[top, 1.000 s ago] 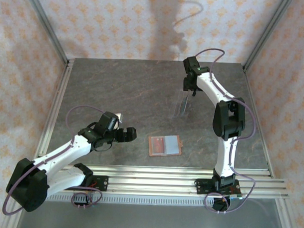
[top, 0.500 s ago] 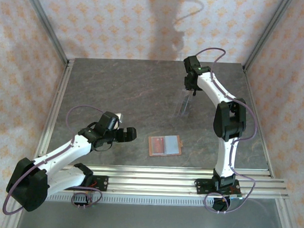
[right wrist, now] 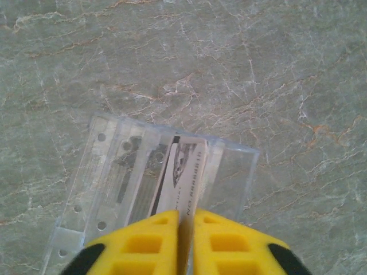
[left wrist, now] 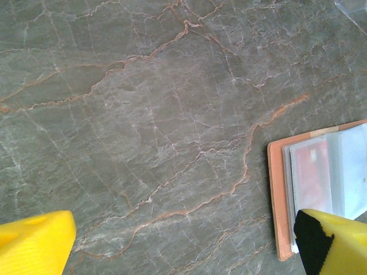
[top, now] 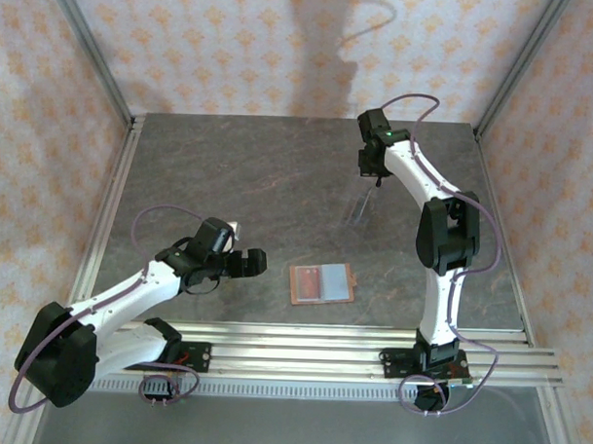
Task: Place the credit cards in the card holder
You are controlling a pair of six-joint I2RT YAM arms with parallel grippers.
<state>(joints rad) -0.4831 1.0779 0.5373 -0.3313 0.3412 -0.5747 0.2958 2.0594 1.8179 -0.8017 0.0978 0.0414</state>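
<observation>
Grey-green marbled desk (top: 239,181), veined in rust and white. Reddish-brown card holder (left wrist: 275,195) with cloudy clear sleeves, tinted red inside. Yellow fingers (right wrist: 143,243). Pale credit card (right wrist: 186,172) with black print. Transparent, colourless stand (right wrist: 109,172). Cream wallpaper (top: 225,44) patterned with orange diamond motifs.

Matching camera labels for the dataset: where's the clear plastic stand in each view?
Top external: clear stand right of centre, just below the right end effector.
Left wrist: top right corner, a clear edge, probably the stand.
Right wrist: the stand at centre, under the end effector, which is shut on a pale card.
Shared landmark: the grey veined tabletop.
</observation>
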